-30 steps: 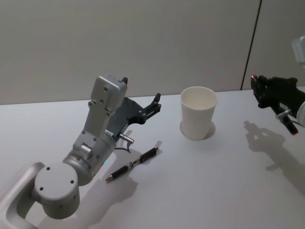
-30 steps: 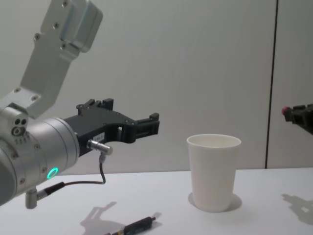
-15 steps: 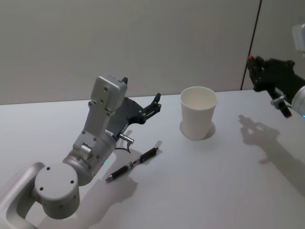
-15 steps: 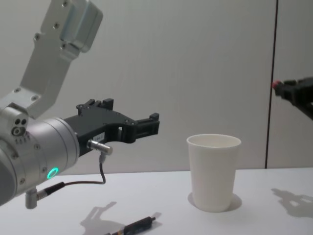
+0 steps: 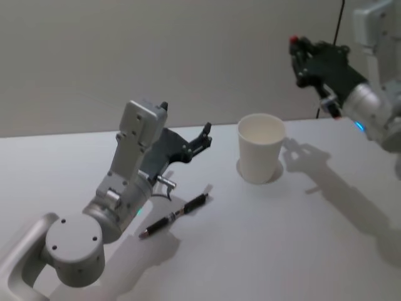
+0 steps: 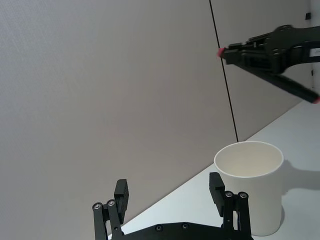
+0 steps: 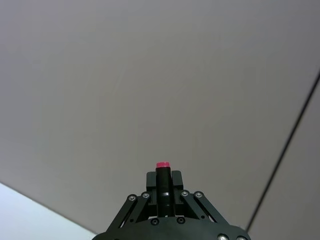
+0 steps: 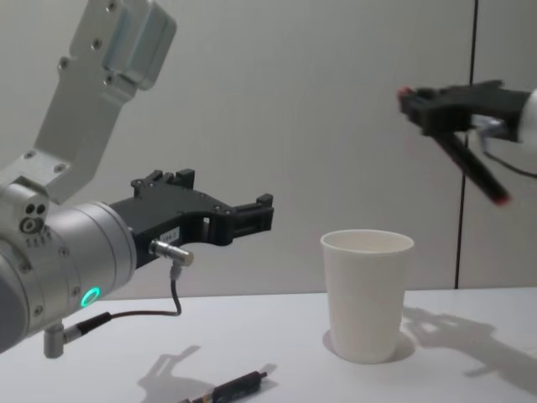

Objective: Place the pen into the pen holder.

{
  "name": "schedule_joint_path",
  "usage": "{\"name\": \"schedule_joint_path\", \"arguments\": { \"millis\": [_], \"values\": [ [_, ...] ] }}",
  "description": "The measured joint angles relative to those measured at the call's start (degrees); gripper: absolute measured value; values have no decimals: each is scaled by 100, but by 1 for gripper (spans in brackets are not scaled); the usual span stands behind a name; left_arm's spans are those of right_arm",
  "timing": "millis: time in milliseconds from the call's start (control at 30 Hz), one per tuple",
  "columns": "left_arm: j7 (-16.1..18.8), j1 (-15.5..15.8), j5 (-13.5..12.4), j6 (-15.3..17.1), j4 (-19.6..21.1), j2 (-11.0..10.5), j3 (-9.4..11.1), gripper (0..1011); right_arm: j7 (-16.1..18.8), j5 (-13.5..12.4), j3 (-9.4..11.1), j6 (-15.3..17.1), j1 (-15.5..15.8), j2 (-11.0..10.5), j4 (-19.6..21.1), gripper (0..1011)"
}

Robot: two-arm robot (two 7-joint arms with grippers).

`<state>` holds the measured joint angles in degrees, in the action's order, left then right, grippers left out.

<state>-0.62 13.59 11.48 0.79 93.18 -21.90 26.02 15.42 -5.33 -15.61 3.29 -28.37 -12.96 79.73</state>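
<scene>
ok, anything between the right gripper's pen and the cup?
Nothing visible. The right gripper holds the black red-tipped pen in open air, up and right of the white paper cup; the left gripper sits off left.

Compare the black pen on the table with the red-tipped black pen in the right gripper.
The table pen lies flat on the table; the held pen is tilted in the air, clamped in the right gripper. The table pen is left of the white paper cup; the held pen is above and right of it. Both are slim and black.
</scene>
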Motion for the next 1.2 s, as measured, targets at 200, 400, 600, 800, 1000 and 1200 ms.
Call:
{"name": "schedule_joint_path", "arguments": {
  "millis": [200,400,600,800,1000,1200],
  "values": [
    [0,0,0,0,0,0,0,1003,164,51,-170,-609,-494,368,-851,165],
    [0,0,0,0,0,0,0,1003,316,60,-308,-1049,-837,635,-1536,165],
    [0,0,0,0,0,0,0,1003,428,35,-402,-1250,-1007,787,-1969,165],
    [0,0,0,0,0,0,0,1002,542,-41,-472,-1347,-1049,859,-2198,165],
    [0,0,0,0,0,0,0,1003,635,-135,-509,-1365,-1007,873,-2234,165],
    [0,0,0,0,0,0,0,1003,744,-275,-532,-1366,-923,861,-2122,165]
  ]
}}
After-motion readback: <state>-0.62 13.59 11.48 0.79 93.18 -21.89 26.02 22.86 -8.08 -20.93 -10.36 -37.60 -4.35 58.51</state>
